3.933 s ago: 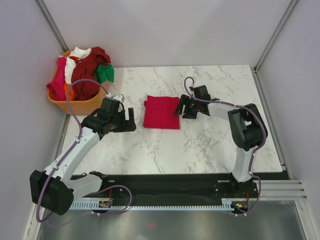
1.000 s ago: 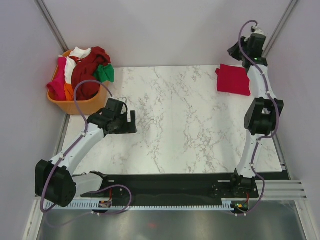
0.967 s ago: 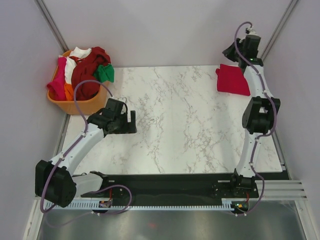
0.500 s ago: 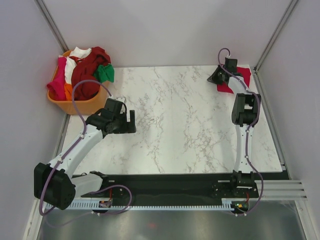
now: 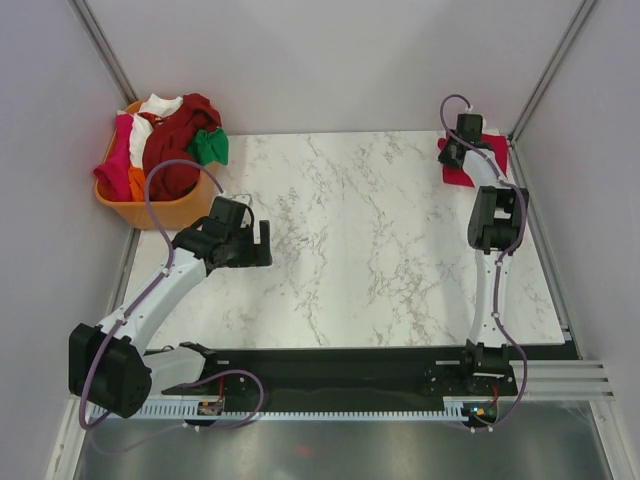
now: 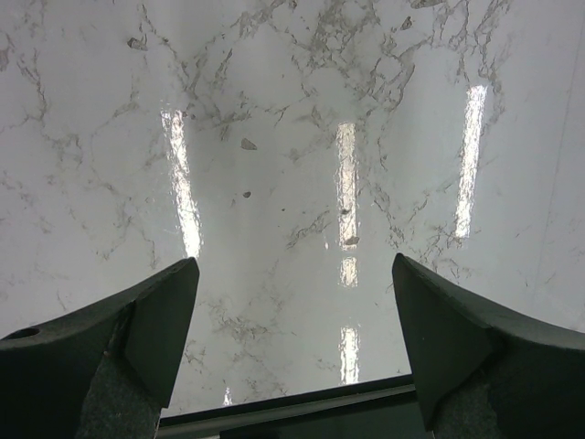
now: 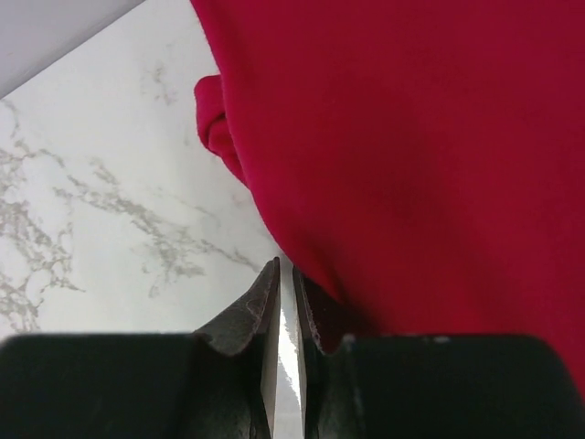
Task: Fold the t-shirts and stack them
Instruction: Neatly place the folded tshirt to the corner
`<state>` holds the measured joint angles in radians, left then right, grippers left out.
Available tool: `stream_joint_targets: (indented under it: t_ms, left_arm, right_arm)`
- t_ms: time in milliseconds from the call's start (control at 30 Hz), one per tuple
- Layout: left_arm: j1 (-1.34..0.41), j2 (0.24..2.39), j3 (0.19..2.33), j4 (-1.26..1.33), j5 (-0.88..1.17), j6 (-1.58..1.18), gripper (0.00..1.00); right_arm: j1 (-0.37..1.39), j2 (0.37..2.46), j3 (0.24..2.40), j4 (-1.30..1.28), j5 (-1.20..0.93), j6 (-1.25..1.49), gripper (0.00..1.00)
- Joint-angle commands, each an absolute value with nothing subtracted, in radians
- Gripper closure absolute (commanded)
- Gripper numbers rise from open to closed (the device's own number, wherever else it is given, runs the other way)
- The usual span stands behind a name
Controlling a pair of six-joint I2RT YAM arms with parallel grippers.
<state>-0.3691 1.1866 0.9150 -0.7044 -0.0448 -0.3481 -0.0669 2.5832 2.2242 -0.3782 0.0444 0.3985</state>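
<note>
A folded crimson t-shirt [image 5: 493,152] lies at the table's far right corner and fills the upper right of the right wrist view [image 7: 411,137]. My right gripper [image 5: 453,152] [image 7: 286,265] pushes the shirt's left edge to the right. Its jaws are shut to a thin slit with only bare marble showing between them, and the right finger [image 7: 320,311] sits against the cloth's edge. My left gripper [image 5: 262,245] [image 6: 292,265] hangs wide open over bare marble at the left, with nothing between its fingers. More t-shirts are heaped in the basket: maroon [image 5: 175,145], magenta [image 5: 118,160], white [image 5: 155,108] and green [image 5: 210,148].
The orange plastic basket [image 5: 150,212] stands off the table's far left corner. The white marble table [image 5: 380,250] lies between grey walls with metal posts at the back corners. A black rail runs along the near edge.
The crimson t-shirt went from the table's middle to the far right corner. Over the last second the right arm came down from above the corner to the shirt's edge. The left arm stayed put.
</note>
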Motion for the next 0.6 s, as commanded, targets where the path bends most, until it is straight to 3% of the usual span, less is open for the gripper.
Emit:
stream_joint_targets:
  t_ms: [0, 300, 400, 433, 467, 567]
  left_arm:
    - [-0.374, 1.189, 0.919, -0.684, -0.055, -0.322, 0.06]
    - [-0.374, 1.195, 0.920, -0.684, -0.052, -0.325, 0.06]
    - [-0.376, 1.195, 0.920, -0.684, -0.054, -0.325, 0.06]
    - [-0.374, 1.196, 0.922, -0.684, -0.052, -0.325, 0.06]
    - [-0.374, 1.197, 0.923, -0.684, -0.055, -0.325, 0.06]
    - [-0.374, 1.200, 0.925, -0.684, -0.058, -0.324, 0.06]
  right_arm:
    - [-0.139, 2.557, 2.227, -0.479, 0.138, 0.370, 0.82]
    - [-0.172, 2.514, 2.224, -0.494, 0.092, 0.315, 0.76]
    - [-0.164, 2.488, 2.229, -0.482, -0.032, 0.279, 0.63]
    - [-0.155, 2.479, 2.232, -0.482, -0.058, 0.266, 0.55]
    - [-0.129, 2.456, 2.232, -0.480, -0.099, 0.244, 0.40]
    - [-0.046, 2.387, 2.223, -0.480, -0.130, 0.170, 0.17]
